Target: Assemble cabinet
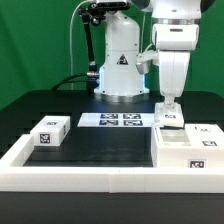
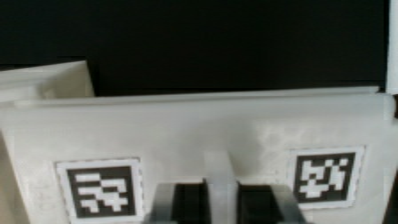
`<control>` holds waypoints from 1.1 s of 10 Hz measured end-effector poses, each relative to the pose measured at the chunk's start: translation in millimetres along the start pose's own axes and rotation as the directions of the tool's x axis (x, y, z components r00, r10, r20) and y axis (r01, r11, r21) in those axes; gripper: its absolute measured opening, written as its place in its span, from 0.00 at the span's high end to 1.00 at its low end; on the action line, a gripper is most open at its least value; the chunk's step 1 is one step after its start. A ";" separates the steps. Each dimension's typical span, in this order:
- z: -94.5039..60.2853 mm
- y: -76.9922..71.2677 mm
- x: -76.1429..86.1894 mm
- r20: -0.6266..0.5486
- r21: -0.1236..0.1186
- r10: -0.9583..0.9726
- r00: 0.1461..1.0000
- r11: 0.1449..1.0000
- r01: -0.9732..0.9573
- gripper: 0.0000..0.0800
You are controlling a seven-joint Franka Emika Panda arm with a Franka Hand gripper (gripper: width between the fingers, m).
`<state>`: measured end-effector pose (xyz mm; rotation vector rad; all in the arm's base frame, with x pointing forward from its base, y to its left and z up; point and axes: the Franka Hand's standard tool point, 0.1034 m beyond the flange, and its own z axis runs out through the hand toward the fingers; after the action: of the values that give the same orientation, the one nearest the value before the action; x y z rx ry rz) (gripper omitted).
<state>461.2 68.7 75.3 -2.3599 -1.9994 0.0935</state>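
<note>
Gripper (image 1: 168,104), closed, atop cabinet (image 1: 188,148) edge

Matte white cabinet (image 1: 178,150), smooth-faced; dull black table (image 1: 100,150); glossy white plastic shell on the arm (image 1: 172,45).

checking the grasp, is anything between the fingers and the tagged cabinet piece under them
A thin white upright grip. The fingers sit shut on this grip of the cabinet piece.

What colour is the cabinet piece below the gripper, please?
The piece is matte white with square black-and-white tags, clearest in the wrist view.
</note>
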 end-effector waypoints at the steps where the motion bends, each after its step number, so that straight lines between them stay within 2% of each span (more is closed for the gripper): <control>1: 0.5 1.8 0.8 -0.002 0.000 0.001 1.000 1.000 -0.001 0.91; 11: 3.4 -0.1 4.0 -0.011 -0.012 0.029 1.000 1.000 -0.029 0.91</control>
<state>461.5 72.6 71.8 -2.3918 -1.9671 0.0694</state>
